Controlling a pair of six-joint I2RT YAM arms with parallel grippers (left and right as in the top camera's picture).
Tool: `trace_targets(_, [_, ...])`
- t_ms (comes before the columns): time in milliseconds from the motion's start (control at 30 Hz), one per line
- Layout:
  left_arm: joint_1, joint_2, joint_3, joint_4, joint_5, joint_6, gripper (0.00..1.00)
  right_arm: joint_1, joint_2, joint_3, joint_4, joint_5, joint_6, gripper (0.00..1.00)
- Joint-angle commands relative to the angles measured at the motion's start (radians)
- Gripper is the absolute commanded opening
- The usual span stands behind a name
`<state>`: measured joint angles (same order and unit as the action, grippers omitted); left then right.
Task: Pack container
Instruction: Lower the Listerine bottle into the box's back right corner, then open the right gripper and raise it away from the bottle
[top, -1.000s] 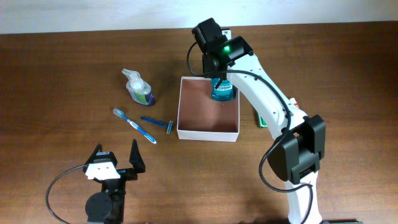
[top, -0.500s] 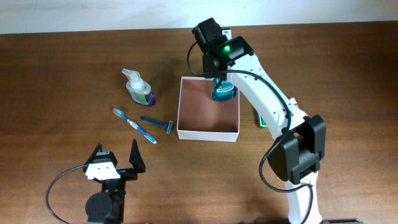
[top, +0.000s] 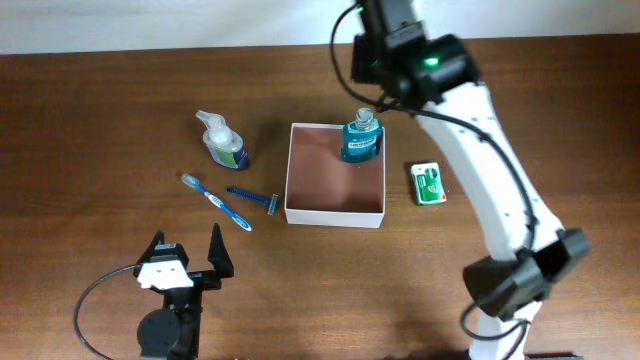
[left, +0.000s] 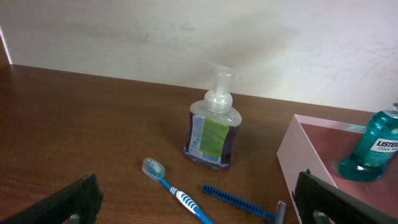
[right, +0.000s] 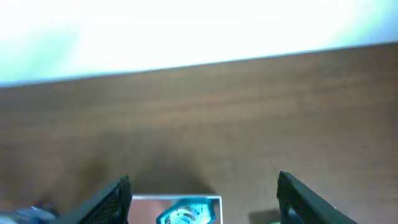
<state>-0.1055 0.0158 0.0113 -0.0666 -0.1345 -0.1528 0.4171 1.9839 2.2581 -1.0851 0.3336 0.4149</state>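
Observation:
The container (top: 334, 213), a square shallow box with white walls and a reddish-brown inside, sits mid-table. A teal mouthwash bottle (top: 359, 138) stands in its far right corner; it also shows in the left wrist view (left: 375, 148) and the right wrist view (right: 186, 213). My right gripper (top: 385, 50) is open and empty, raised above the table's far edge behind the container. My left gripper (top: 186, 256) is open and empty near the front left. A soap pump bottle (top: 222, 140), a blue toothbrush (top: 215, 200) and a blue razor (top: 254, 198) lie left of the container.
A small green packet (top: 429, 183) lies on the table right of the container. The right arm reaches from the front right over that side. A pale wall runs along the table's far edge.
My right gripper has let go of the mouthwash bottle, which now stands in the container, and has risen and moved back to the right. The left arm has not moved.

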Motion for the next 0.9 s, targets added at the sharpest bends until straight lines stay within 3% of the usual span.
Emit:
trace_targets(0, [-0.003,-0.003,-0.002,-0.003,0.007,0.016,0.99,-0.014,-0.048,0.022,0.000,0.019,0.001,0.68])
trace_targets(433, [-0.003,-0.003,-0.002,-0.003,0.007,0.016,0.99,-0.032,-0.053,0.022,-0.067,0.020,0.002,0.72])
trace_targets(700, [-0.003,-0.003,-0.002,-0.003,0.007,0.016,1.00,-0.103,-0.051,0.018,-0.278,0.129,0.019,0.72])
trace_targets(867, [-0.003,-0.003,-0.002,-0.003,0.007,0.016,0.99,-0.179,-0.043,-0.023,-0.394,0.092,0.126,0.72])
